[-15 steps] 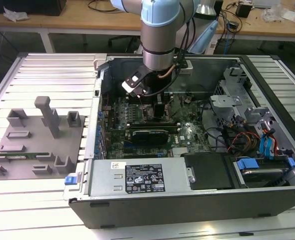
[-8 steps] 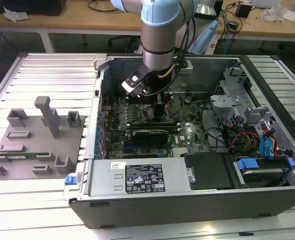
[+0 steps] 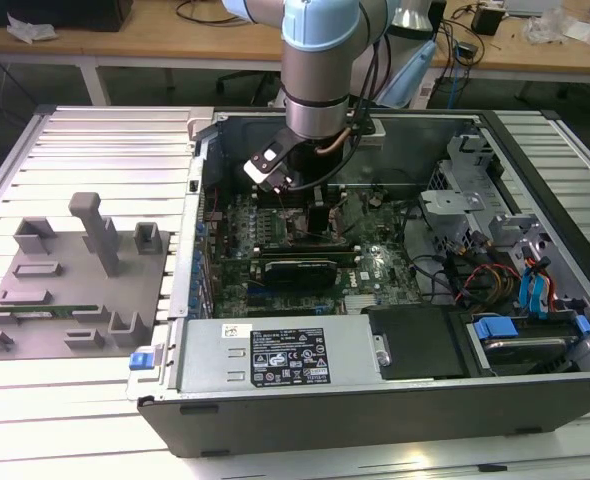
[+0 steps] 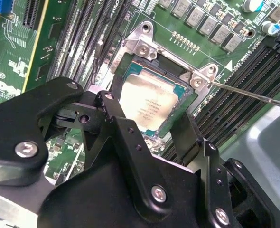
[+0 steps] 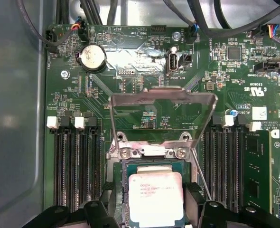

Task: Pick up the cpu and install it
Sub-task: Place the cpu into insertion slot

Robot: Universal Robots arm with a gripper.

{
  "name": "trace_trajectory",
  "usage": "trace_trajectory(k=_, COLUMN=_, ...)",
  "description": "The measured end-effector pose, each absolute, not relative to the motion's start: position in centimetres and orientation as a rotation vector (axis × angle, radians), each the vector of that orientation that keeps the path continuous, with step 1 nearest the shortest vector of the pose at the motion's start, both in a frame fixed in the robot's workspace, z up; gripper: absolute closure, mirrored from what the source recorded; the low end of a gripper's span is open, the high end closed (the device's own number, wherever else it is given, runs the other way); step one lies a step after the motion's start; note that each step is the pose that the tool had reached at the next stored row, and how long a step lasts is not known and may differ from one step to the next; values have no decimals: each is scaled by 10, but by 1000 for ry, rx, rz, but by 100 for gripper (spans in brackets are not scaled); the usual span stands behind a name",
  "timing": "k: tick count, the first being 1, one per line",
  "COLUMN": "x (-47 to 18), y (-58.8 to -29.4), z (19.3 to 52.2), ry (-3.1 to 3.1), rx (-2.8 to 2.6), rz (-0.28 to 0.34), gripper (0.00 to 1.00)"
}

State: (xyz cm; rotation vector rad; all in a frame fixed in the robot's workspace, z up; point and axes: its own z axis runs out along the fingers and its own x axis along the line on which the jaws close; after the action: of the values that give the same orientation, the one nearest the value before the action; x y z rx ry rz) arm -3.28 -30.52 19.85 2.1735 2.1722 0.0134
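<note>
**Gripper open around the cpu lying in its socket**

Exterior view: the arm (image 3: 320,70) reaches down into the open computer case (image 3: 375,415). The gripper (image 3: 315,222) hangs low over the motherboard (image 3: 375,265). The power supply (image 3: 285,355) lies between the gripper and the camera. Well away from the gripper, outside the case on the exterior view's left, a gray fixture tray (image 3: 85,290) holds a memory stick (image 3: 40,312).

Second wrist view: the 2 black fingers (image 4: 115,118) of the gripper (image 4: 148,118) stand apart, 1 on each side of the cpu (image 4: 147,107). The cpu lies flat in the socket (image 4: 142,45), silvery top up, directly between the fingertips. A thin wire lever (image 4: 254,92) runs off from the socket's corner, away from the gripper.

First wrist view: the gripper (image 5: 152,197) brackets the cpu (image 5: 155,199) with its fingers (image 5: 193,197). A strip of socket frame shows between the chip's edge and 1 of them, so they are not clamped on it. Just ahead of the fingertips the load plate (image 5: 161,97) is raised. Black memory slots (image 5: 76,166) run along both sides of the gripper. Beyond the slots on 1 side sits an installed memory module (image 5: 257,166). Farther ahead lies a coin cell battery (image 5: 91,58).
</note>
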Motion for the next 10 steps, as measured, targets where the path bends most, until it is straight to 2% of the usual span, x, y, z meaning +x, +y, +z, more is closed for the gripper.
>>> trace_trajectory(k=10, x=-33, y=-305, z=199, ry=2172, rx=2173, rz=13, gripper=33)
